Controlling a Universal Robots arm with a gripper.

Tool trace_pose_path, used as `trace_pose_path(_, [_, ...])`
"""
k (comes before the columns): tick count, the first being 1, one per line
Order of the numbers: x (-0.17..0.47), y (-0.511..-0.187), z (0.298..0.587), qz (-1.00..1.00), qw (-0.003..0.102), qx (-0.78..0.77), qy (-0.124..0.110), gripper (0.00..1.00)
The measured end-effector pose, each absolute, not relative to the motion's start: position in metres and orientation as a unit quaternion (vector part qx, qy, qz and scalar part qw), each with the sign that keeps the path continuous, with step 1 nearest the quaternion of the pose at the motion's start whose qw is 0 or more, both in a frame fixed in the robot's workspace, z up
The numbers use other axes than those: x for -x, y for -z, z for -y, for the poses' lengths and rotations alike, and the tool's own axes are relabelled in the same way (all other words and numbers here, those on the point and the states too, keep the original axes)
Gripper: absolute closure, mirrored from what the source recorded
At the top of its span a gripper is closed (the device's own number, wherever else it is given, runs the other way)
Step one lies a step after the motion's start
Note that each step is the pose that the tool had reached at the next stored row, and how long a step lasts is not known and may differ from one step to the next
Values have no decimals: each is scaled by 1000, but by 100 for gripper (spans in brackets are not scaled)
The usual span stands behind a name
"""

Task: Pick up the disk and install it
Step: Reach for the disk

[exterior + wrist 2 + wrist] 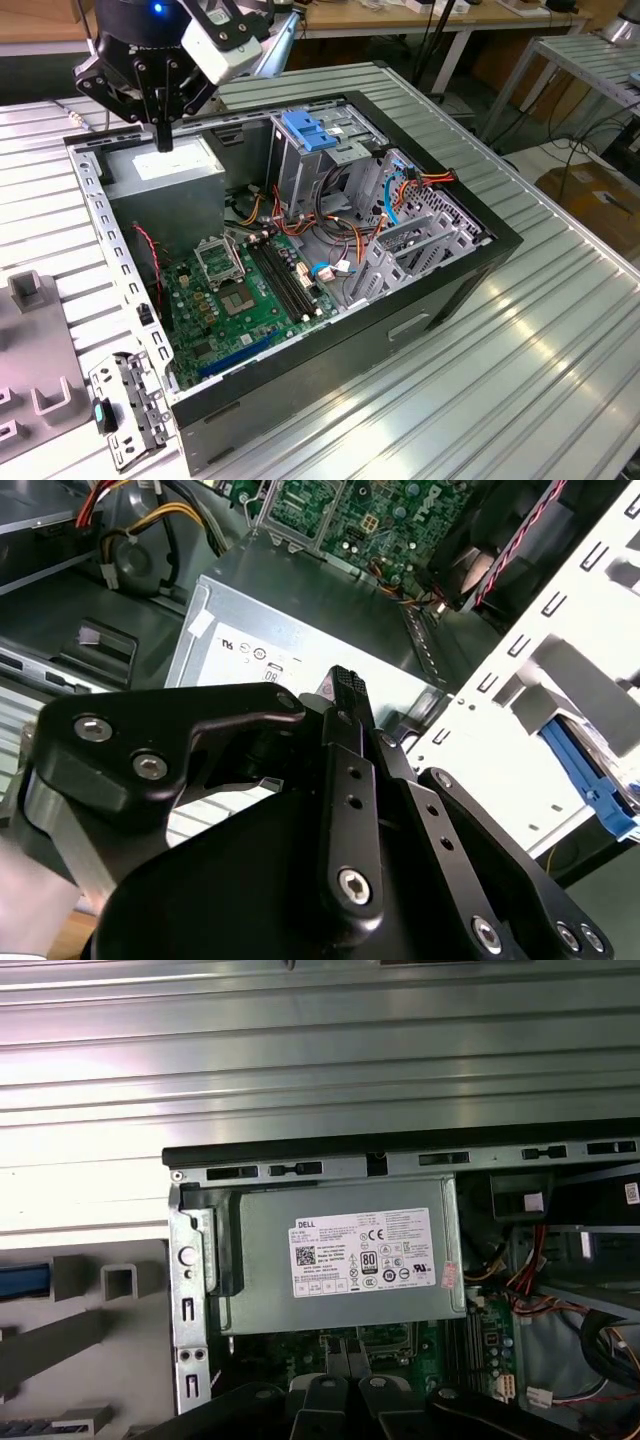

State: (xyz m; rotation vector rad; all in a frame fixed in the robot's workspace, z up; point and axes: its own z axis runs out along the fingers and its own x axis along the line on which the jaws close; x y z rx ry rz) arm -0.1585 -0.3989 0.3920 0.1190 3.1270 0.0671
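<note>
One gripper (163,143), clenched empty (fingers together), hovering above grey power-supply box (170,178)

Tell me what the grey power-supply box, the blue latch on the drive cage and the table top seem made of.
Power-supply box: dull grey sheet metal, matte, with folded edges and a white sticker. Blue latch: likely moulded plastic, uniform colour with soft sheen. Table top: ribbed silvery metal, perhaps aluminium, bright glints along its grooves.
</note>
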Motion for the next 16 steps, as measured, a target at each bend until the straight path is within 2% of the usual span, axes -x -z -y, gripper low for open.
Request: trace_pose_path(16, [169, -392, 399, -999, 3, -38, -21, 89])
